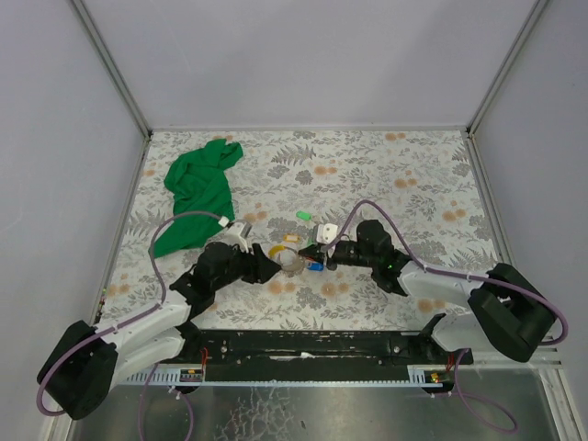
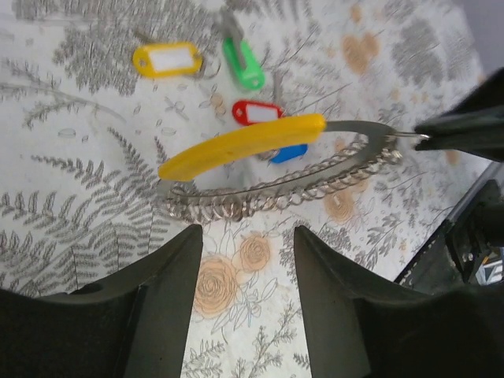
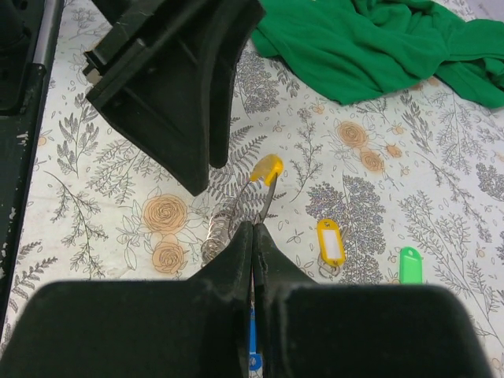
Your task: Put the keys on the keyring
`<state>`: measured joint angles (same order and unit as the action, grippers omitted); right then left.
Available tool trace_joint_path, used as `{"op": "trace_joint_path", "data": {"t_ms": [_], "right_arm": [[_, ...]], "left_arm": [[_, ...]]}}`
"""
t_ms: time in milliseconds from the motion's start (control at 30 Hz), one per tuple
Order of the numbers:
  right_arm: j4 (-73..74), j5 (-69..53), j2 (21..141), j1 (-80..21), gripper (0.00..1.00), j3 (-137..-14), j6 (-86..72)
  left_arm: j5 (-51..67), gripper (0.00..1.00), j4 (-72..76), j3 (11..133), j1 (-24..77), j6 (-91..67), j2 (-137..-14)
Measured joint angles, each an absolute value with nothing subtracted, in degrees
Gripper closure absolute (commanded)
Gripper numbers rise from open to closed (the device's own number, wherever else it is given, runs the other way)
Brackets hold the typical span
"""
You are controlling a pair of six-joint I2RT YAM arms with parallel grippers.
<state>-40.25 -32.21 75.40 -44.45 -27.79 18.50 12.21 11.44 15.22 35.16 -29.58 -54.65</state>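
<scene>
Honestly the keyring (image 2: 370,128) looks like light, springy, slippery wire sitting between my two arms, so the bare end where my right gripper (image 3: 253,228) is clenched on it seems the best hold, while my left gripper (image 2: 248,236) hangs released over it and the keys (image 2: 256,112) lie loose just beyond.

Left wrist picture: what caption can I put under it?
Open left fingers above a silver wire keyring, its end pinched by the right fingers; yellow, green and red plastic-tagged keys beyond.

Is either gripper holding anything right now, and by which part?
The right gripper pinches the keyring by the bare metal at its edge; the left gripper is open and holds nothing.
</scene>
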Motion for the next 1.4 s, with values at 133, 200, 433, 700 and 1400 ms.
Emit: {"op": "trace_joint_path", "data": {"t_ms": [133,200,433,700,1400], "right_arm": [[-42.2,-33.0,76.5,-43.5,1.00,-27.8,16.8],[-43.1,-33.8,76.7,-42.7,1.00,-27.8,16.0],[-46.2,-37.3,77.8,-40.8,1.00,-27.8,13.2],[-50.1,-42.9,80.2,-38.5,1.00,-28.1,10.6],[-49.9,-48.8,82.2,-37.7,1.00,-30.5,11.6]], "left_arm": [[12.3,0.51,23.9,8.0,34.5,-29.1,-49.6],[12.9,0.52,30.7,5.2,34.4,-27.6,-48.0],[18.3,0.56,48.5,3.6,34.2,-19.4,-51.3],[30.6,0.60,64.9,5.1,30.9,-12.6,-67.2],[53.7,0.73,73.8,13.4,24.4,-7.4,-80.4]]}}
